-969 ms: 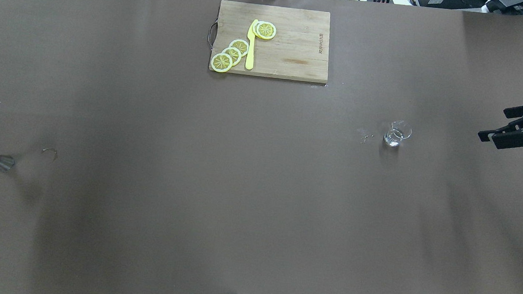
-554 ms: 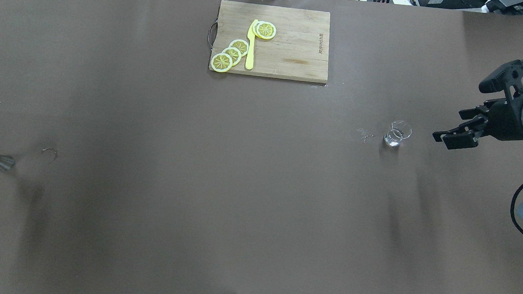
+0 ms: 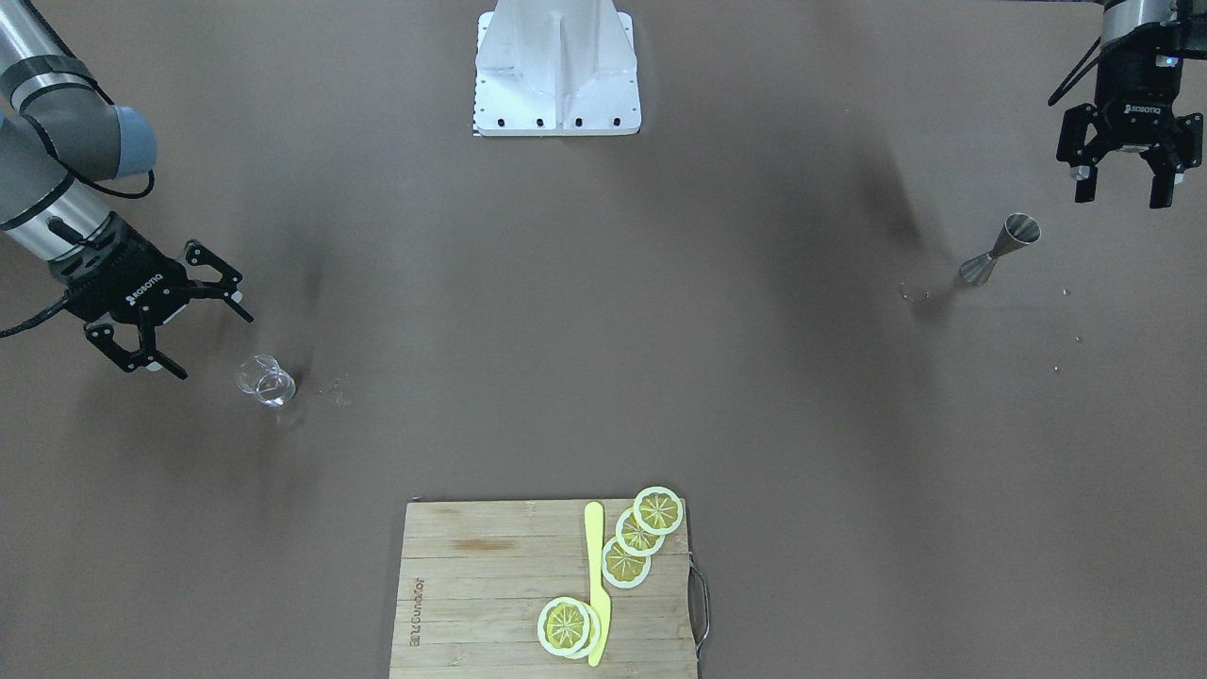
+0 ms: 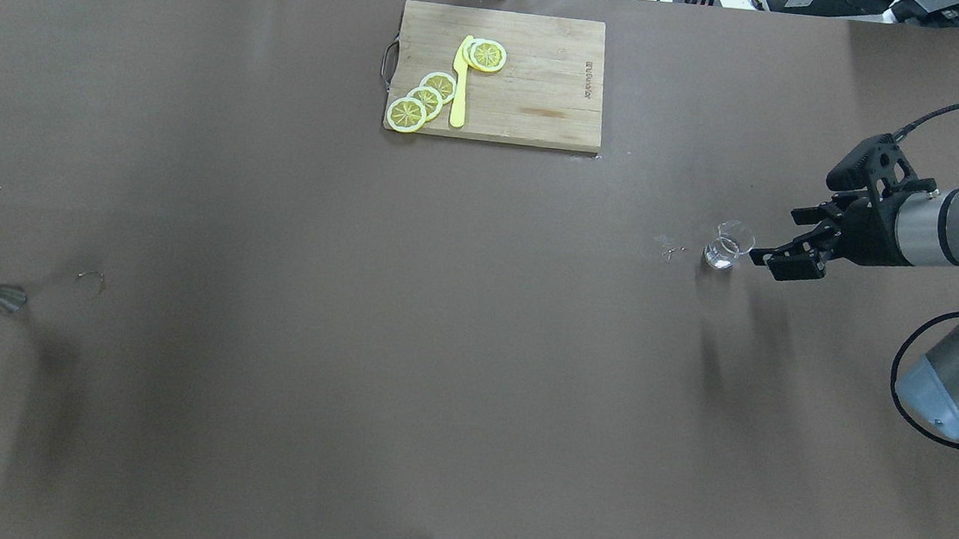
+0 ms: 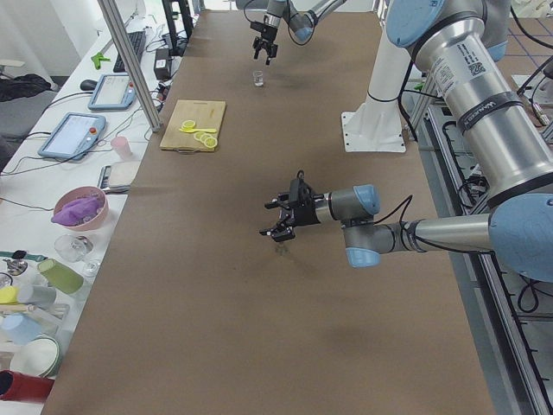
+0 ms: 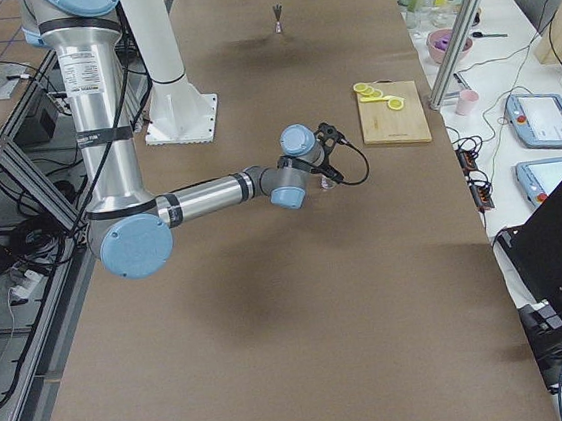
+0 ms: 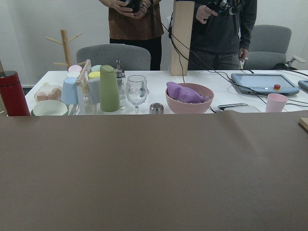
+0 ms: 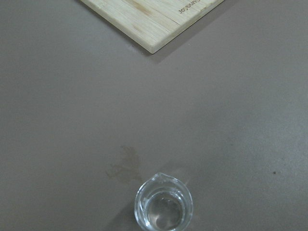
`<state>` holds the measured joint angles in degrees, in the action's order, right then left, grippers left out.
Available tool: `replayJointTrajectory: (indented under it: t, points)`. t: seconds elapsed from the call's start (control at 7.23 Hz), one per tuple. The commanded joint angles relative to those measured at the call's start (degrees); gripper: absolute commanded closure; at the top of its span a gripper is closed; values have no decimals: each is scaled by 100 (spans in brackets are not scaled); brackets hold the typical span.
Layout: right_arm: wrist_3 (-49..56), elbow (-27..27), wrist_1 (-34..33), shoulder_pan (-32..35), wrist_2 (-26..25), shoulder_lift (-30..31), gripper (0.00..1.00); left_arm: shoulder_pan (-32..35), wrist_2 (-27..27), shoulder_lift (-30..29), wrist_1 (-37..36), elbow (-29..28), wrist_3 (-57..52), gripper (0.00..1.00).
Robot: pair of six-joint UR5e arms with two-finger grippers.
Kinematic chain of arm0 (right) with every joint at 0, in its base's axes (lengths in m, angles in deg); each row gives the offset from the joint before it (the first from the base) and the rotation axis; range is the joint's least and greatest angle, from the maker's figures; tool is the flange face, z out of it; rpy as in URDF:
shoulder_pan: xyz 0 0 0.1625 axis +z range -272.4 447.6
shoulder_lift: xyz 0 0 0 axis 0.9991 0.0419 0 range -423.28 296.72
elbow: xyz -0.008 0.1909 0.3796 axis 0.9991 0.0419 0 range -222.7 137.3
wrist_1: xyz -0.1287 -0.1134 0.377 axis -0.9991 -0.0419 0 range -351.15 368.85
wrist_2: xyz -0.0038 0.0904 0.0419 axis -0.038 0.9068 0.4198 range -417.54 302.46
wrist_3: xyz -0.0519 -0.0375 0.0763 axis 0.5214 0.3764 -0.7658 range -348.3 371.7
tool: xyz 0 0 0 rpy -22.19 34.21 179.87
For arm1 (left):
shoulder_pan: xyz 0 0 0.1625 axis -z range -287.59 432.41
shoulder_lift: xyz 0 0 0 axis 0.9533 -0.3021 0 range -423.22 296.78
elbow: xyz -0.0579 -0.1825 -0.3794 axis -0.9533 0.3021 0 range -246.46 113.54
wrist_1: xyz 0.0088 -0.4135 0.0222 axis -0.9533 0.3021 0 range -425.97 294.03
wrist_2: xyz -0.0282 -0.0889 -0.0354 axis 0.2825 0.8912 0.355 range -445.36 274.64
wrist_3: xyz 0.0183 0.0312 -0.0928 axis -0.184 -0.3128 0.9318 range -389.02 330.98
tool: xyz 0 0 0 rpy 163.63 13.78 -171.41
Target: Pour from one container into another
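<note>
**Right gripper closing in on the glass cup; jigger standing untouched at the far left**

The right gripper (image 3: 213, 345) is hovering just beside the glass cup (image 4: 726, 248), its fingers spread wide and holding nothing. A narrow strip of bare table (image 4: 352, 336) is separating the fingertips from the cup. The cup is standing upright on the robot's right half of the table, with a faint damp mark (image 4: 670, 250) lying just beside it on the side away from the gripper.

The steel jigger (image 3: 1000, 247) is standing upright near the table's left edge. The left gripper (image 3: 1120, 200) is hanging near it without touching, fingers likewise parted and empty.

A wooden cutting board (image 4: 496, 76) is lying at the far edge of the table, well apart from both grippers. It is carrying lemon slices (image 4: 425, 98) and a yellow knife (image 4: 460, 85).

Compared with a second ago, the right gripper has travelled in from the table's right edge, and more of its arm is now showing. The cup, jigger and board are lying where they were.
</note>
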<state>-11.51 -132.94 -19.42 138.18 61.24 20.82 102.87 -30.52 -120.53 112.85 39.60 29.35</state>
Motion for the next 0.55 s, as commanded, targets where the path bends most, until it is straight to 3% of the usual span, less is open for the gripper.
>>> replayJointTrajectory:
  t: [0.0,0.28,0.42]
  points:
    - [-34,428,793,-109,-171,-122,1,-582,-831,-17,232,-260,-10,4]
    - [-60,717,1495,-240,-511,-122,1,-987,-1439,-192,241,-462,17,4]
    - [-69,1041,1856,-294,-592,-244,1,-1111,-1485,-420,311,-628,25,5]
